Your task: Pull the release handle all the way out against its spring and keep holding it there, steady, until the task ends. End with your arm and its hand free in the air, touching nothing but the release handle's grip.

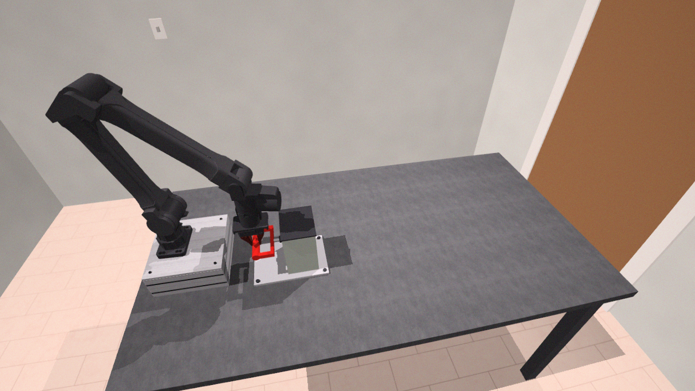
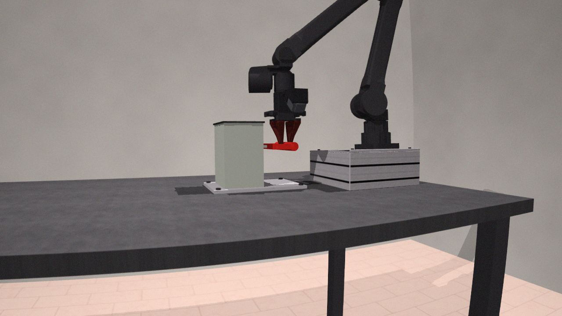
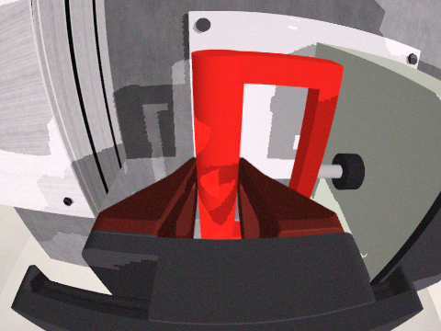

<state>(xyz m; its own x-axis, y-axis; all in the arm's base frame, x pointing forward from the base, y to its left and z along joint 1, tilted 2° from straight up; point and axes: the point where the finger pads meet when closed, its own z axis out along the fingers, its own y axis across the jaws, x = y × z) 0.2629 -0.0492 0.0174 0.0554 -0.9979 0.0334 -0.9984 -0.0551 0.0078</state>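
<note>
The red release handle (image 1: 259, 246) (image 2: 282, 146) (image 3: 216, 129) is a rectangular loop that sticks out sideways from a tall grey-green housing box (image 1: 300, 256) (image 2: 239, 155) (image 3: 392, 147). It stands pulled out from the box; a thin rod with a black stop (image 3: 351, 171) shows beside it in the wrist view. My gripper (image 1: 253, 237) (image 2: 285, 141) (image 3: 217, 166) comes down from above and is shut on the handle's outer grip bar. The dark red fingers clamp the bar from both sides. The arm hangs in the air above the table.
The box stands on a white base plate (image 1: 272, 274) (image 2: 279, 183) (image 3: 257, 31) bolted to the dark table (image 1: 437, 243) (image 2: 157, 212). The arm's striped grey pedestal (image 1: 203, 262) (image 2: 365, 169) stands close beside the handle.
</note>
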